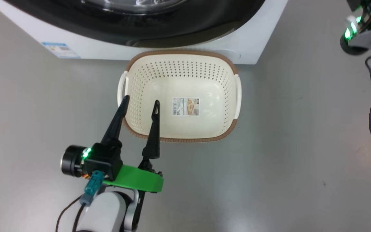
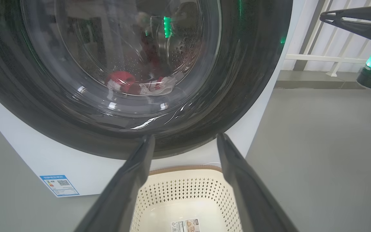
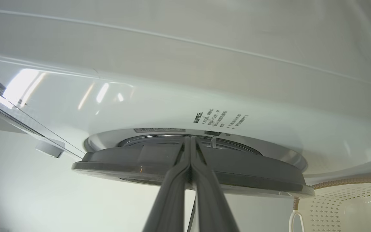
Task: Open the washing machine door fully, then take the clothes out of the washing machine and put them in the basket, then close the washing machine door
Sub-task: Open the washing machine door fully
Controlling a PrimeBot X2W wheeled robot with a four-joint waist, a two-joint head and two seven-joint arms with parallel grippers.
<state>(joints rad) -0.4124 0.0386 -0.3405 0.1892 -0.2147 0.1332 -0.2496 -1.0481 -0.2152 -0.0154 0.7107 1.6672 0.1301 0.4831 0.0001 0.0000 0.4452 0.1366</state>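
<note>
Head view first, Ben: what is there?

Ben: The basket [image 1: 179, 52] sits on the floor [image 1: 301, 145], right in front of the washing machine [image 1: 114, 48]. Nothing is in it yet. The left gripper [image 1: 141, 100] hangs over the basket's near left corner. Its two fingers are wide apart and hold nothing. The washing machine door [image 1: 147, 30] is cut off at the top, so I see just its black bottom part.

Ana: And the left wrist view?

Ben: The door looks shut, or nearly shut. Through the glass [image 2: 76, 48] I see the clothes [image 2: 121, 80], red and white, lying low in the drum [image 2: 179, 48]. The glass shines a lot, so I cannot count them.

Ana: Then the right wrist view?

Ben: The right gripper [image 3: 190, 140] has its fingers pressed together, gripping nothing. Its tips are right at the door's edge, seen from the side. I cannot tell if they touch it or sit behind it.

Ana: So which step is this?

Ben: I think it is the very first one: opening the door. The clothes are inside and the basket waits.

Ana: What does the next move need?

Ben: I guess the tips must hook the edge and pull it out and round, all the way. They must not slide off the smooth black plastic. I cannot see which side the door swings from.
</note>
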